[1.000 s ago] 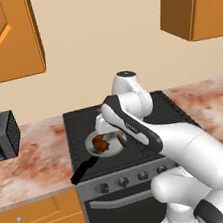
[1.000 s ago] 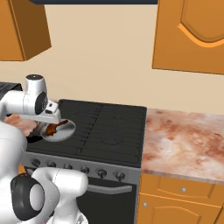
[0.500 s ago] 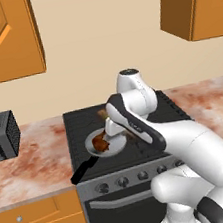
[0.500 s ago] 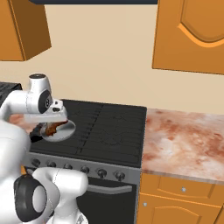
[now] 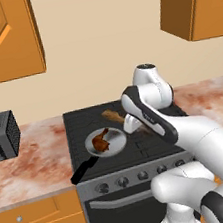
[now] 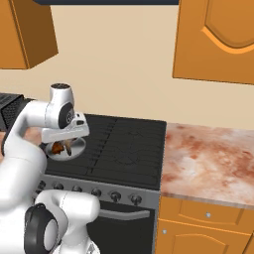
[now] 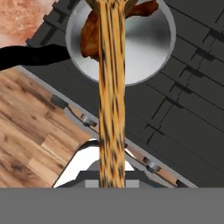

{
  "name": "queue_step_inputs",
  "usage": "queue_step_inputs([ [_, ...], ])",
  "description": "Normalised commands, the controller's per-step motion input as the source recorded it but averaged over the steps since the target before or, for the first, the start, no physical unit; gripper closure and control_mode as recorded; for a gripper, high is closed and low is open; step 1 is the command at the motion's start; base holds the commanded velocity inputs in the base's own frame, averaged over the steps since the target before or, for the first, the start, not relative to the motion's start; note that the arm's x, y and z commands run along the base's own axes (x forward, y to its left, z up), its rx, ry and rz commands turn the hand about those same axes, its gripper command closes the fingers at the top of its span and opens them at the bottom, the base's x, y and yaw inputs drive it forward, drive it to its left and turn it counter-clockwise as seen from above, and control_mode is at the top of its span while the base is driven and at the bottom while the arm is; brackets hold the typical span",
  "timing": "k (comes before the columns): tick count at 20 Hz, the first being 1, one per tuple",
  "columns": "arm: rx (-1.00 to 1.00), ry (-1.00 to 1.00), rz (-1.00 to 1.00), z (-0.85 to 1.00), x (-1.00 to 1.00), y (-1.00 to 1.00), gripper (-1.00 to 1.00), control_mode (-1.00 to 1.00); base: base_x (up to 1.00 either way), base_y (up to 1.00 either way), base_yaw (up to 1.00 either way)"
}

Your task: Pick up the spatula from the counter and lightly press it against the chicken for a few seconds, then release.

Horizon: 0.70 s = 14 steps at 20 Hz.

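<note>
Your tool is clamped on the spatula, blade reaching over the chicken in the pan, so a small dip presses it lightly.

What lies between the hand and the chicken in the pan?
The wooden spatula, shut in the hand, fills that stretch: in the hand view its shaft runs across the rim of the pan and over the chicken.

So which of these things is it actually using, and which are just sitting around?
In the job:
- spatula, held in the shut gripper
- chicken
- pan that the chicken lies in
- stove under the pan

Just sitting around:
- toaster
- wall cabinets
</note>
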Motion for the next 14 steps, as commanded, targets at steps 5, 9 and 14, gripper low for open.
queue_step_inputs([
  [5,0.06,-0.01,0.31,0.0,0.0,-0.18,1.0,-1.0,0.0,0.0,0.0],
  [9,0.0,-0.04,0.32,0.0,0.0,-0.15,1.0,-1.0,0.0,0.0,0.0],
  [14,0.0,-0.05,0.26,0.0,-0.08,-0.22,1.0,-1.0,0.0,0.0,0.0],
])
